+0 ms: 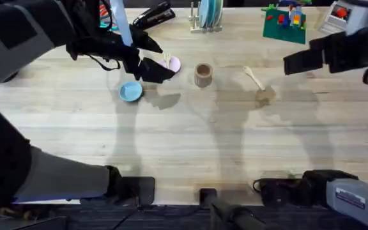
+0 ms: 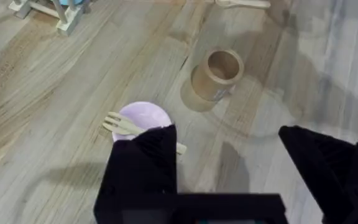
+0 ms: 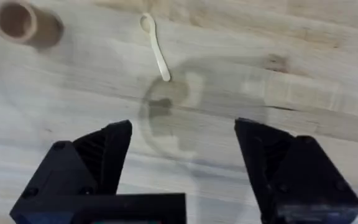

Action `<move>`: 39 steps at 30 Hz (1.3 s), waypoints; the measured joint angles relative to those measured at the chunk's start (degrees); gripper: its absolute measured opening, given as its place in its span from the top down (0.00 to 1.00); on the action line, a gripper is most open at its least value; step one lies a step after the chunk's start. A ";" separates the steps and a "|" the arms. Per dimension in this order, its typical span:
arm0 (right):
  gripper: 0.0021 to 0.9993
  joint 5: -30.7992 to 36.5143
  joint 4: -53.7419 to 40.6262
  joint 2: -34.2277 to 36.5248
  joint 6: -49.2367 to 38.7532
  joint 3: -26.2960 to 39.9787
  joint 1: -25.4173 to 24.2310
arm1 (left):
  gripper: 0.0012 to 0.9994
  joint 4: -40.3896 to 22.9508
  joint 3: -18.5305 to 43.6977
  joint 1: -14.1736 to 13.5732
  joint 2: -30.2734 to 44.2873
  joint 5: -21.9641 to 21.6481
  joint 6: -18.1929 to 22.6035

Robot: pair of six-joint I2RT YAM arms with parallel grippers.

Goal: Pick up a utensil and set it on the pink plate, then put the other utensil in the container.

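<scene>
Wooden tabletop (image 1: 190, 134), and the fork (image 2: 124, 126) lies across the pink plate (image 2: 143, 116), left gripper (image 2: 229, 155) spread wide above it, apparently just released. Spoon (image 3: 155, 46) lies flat beside the container (image 3: 17, 22); right gripper (image 3: 182, 152) hovers wide, likely lining up.

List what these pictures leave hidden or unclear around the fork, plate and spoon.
- Pink plate: its near part is covered by the left gripper's finger in the left wrist view; overhead, the arm hides part of it.
- Fork: the handle runs under that finger, so how it rests there is unclear.
- Spoon: clear in the right wrist view; in the left wrist view the edge cuts it off.
</scene>
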 joint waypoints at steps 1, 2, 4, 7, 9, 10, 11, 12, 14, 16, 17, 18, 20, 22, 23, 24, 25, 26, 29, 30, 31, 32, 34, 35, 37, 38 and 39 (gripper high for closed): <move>0.00 0.42 -0.45 10.02 -2.85 4.86 1.82 | 0.00 0.41 0.00 0.00 0.00 0.42 -0.01; 0.00 0.42 -0.51 11.64 -3.02 6.27 2.31 | 0.00 0.51 -0.02 0.00 0.00 0.48 0.01; 0.00 0.44 -1.48 19.78 -3.45 13.26 4.36 | 0.00 0.55 -0.02 0.00 0.00 0.58 0.01; 0.00 0.60 -1.46 25.12 -3.47 17.01 5.40 | 0.00 0.63 -0.02 0.00 0.00 0.58 0.01; 0.00 1.07 -1.43 28.64 -3.45 18.94 6.14 | 0.00 0.63 -0.02 0.00 0.00 0.58 0.01; 0.00 1.58 -1.34 30.19 -3.47 19.56 6.55 | 0.01 0.63 -0.02 0.00 0.00 0.58 0.01; 0.00 2.24 -1.21 31.49 -3.56 19.95 6.94 | 0.00 0.64 -0.02 0.00 0.00 0.58 0.01; 0.00 4.92 -1.23 35.01 -4.10 20.34 8.41 | 0.01 0.63 -0.02 0.00 0.00 0.58 0.03; 0.01 6.05 -1.24 37.04 -4.51 20.34 9.34 | 0.01 0.66 -0.02 0.00 0.00 0.58 0.03; 0.01 6.80 -1.22 38.70 -4.71 20.34 10.03 | 0.01 0.66 -0.02 0.00 0.00 0.58 0.03; 0.01 6.89 -1.20 39.35 -4.74 20.34 10.24 | 0.00 0.66 -0.02 0.00 0.00 0.58 0.03; 0.01 6.90 -1.19 40.06 -4.76 20.34 10.36 | 0.00 0.66 -0.02 0.00 0.00 0.58 0.04; 0.01 6.86 -1.15 41.31 -4.76 20.34 10.38 | 0.01 0.66 -0.02 0.00 0.00 0.58 0.05; 0.00 6.84 -0.88 42.49 -4.76 20.34 10.38 | 0.00 0.66 -0.02 0.00 0.00 0.58 0.05; 0.00 6.84 -0.67 43.08 -4.76 20.34 10.38 | 0.00 0.66 -0.02 0.00 0.00 0.58 0.07; 0.00 6.85 -0.46 43.56 -4.76 20.34 10.38 | 0.00 0.66 -0.02 0.00 0.00 0.58 0.07; 0.00 6.84 -0.31 43.98 -4.76 20.34 10.38 | 0.00 0.66 -0.02 0.00 0.00 0.58 0.09; 0.00 6.84 -0.21 44.40 -4.76 20.34 10.38 | 0.00 0.66 -0.02 0.00 0.00 0.58 0.16; 0.00 6.84 0.01 45.73 -4.74 20.37 10.38 | 0.01 0.66 -0.02 0.00 0.00 0.58 0.20; 0.00 6.83 0.02 46.39 -4.74 20.43 10.38 | 0.00 0.66 -0.02 0.00 0.00 0.60 0.20; 0.00 6.82 0.05 47.07 -4.74 20.47 10.38 | 0.00 0.66 -0.02 0.00 0.00 0.58 0.20; 0.00 6.84 0.05 47.85 -4.71 20.47 10.38 | 0.00 0.66 -0.02 0.00 0.00 0.58 0.20; 0.00 6.79 0.05 49.31 -4.71 20.47 10.38 | 0.00 0.66 -0.02 0.00 0.00 0.58 0.20; 0.00 6.58 -0.06 49.76 -4.69 20.67 10.36 | 0.00 0.66 -0.02 0.00 0.00 0.58 0.20; 0.00 6.59 -0.06 49.81 -4.69 21.04 10.32 | 0.00 0.66 -0.02 0.00 0.00 0.58 0.20; 0.00 6.58 -0.10 49.83 -4.69 21.04 10.32 | 0.00 0.63 -0.02 0.00 0.00 0.58 0.20; 0.00 6.58 -0.05 49.87 -4.69 21.06 10.32 | 0.00 0.66 -0.02 0.00 0.00 0.60 0.20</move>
